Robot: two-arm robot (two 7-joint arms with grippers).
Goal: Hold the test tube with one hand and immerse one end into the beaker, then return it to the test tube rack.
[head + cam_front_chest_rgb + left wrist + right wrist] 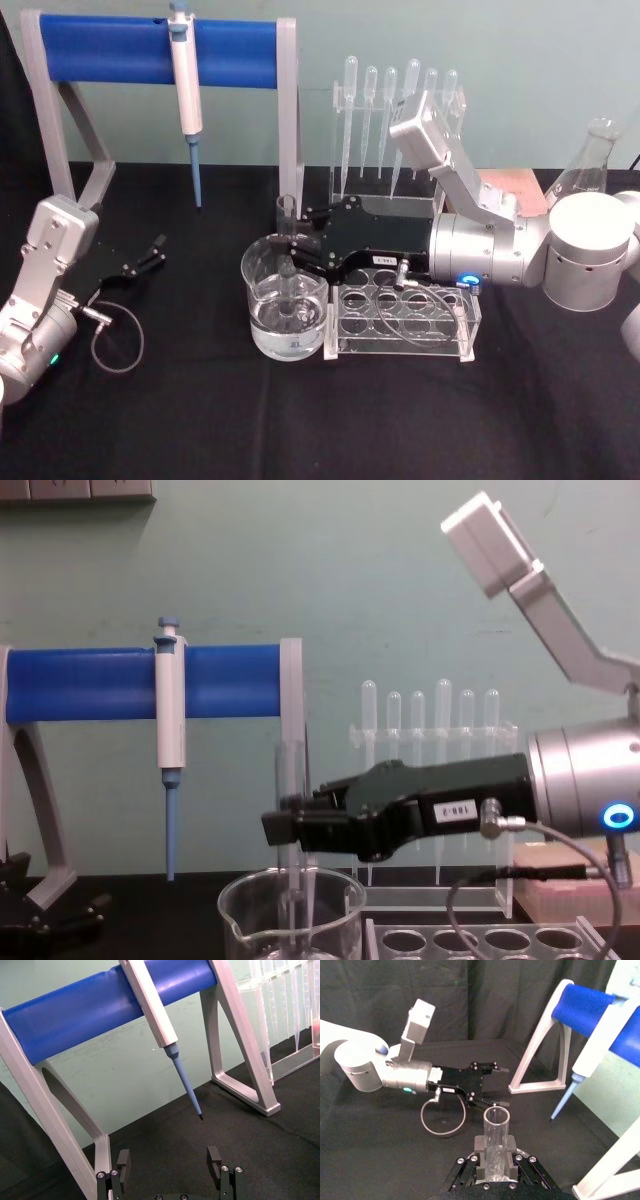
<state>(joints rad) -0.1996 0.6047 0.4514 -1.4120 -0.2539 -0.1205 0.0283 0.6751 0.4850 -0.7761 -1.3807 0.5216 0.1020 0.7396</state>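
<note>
Two grippers are at the table. At far left, my left gripper (150, 253) sits idle, fingers apart, holding nothing. At centre stands the beaker (262, 325), part filled with clear liquid. The test tube (287, 212) stands upright inside it, its lower end apparently under the surface. My right gripper (296, 250), reaching in from the right, is clamped on the tube's middle. Just right of the beaker stands the test tube rack (400, 347). I judge the best move is to lower the tube further into the beaker first, holding it vertical.

The test tube (288, 222) stands in the beaker (262, 325), just left of the rack (400, 347).
</note>
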